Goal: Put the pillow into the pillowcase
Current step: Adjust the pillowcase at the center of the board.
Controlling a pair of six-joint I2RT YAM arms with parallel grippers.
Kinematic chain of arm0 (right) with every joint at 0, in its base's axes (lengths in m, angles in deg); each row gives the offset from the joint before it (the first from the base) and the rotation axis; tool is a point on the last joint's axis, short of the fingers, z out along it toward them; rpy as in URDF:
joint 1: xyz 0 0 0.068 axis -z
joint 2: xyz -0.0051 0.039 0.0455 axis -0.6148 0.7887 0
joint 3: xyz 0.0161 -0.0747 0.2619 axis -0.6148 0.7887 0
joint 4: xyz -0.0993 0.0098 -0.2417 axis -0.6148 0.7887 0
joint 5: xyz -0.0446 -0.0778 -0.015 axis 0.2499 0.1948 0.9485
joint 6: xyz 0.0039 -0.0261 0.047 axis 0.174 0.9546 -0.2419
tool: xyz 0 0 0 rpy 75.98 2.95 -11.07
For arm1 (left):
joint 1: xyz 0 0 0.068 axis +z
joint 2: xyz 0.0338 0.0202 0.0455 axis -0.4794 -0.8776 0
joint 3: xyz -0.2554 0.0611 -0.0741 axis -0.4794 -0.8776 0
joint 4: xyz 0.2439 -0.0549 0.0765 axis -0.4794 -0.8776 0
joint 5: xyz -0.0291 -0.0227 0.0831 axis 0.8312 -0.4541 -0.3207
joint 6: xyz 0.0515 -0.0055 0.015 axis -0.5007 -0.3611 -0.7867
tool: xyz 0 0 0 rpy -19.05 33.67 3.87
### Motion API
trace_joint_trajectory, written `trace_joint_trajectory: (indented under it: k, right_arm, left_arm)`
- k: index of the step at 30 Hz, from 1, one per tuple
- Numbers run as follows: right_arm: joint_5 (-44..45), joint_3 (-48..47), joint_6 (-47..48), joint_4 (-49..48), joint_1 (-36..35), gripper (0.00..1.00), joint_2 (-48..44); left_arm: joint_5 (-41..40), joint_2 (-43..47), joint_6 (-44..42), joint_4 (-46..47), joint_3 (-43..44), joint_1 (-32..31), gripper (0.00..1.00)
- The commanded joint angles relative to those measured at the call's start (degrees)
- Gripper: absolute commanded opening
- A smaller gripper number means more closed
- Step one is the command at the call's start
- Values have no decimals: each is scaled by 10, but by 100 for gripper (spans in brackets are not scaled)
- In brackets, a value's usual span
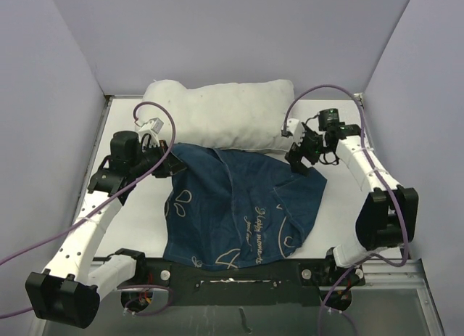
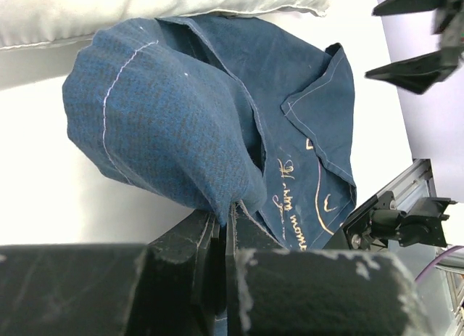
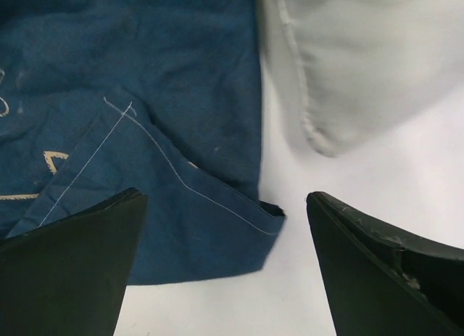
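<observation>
White desk (image 1: 138, 212), limp pillowcase (image 1: 239, 205) beside the pillow (image 1: 225, 115). Left claw (image 2: 226, 223) pinches its cloth; right claw (image 3: 225, 227) spread, floppy hem corner looks the hold.

White table (image 1: 331, 214), pale lilac walls (image 1: 239, 31), metal ledge (image 1: 395, 307) in front

Two white robot arms, the left arm (image 1: 83, 238) and right arm (image 1: 366, 169), each with bulky black joints (image 1: 388, 216). Small dark holes dot the left one. A purple cable (image 1: 172, 133) loops behind each pair of jaws. The fingers (image 3: 69, 267) are matte black pointed wedges, edges scuffed pale.
</observation>
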Motion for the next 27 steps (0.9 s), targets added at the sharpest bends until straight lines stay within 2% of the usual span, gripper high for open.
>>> trace_joint_trajectory:
  k: [1,8,9,12,17,20,21,24,27]
  right_arm:
    - [21,30,40,-29,-14,98,54]
    - [49,32,95,-50,-33,100,116]
    - [55,28,93,-43,-35,96,124]
    - [57,18,91,-18,-36,73,137]
    - [59,28,102,4,-35,43,118]
    - [60,23,105,29,-33,7,109]
    - [61,19,106,37,-30,0,104]
    - [57,-14,112,60,-17,0,60]
    - [37,-103,100,62,9,0,12]
  left_arm:
    - [16,13,-2,25,10,0,0]
    - [17,13,-3,26,-2,0,0]
    - [17,13,-3,26,-4,0,0]
    - [14,12,-9,24,-7,0,0]
    - [14,4,-11,30,-4,1,0]
    - [17,-2,-10,33,5,1,0]
    - [17,-2,-10,32,9,0,0]
    - [7,-1,-21,21,33,1,0]
    - [-24,-8,-31,15,76,7,0]
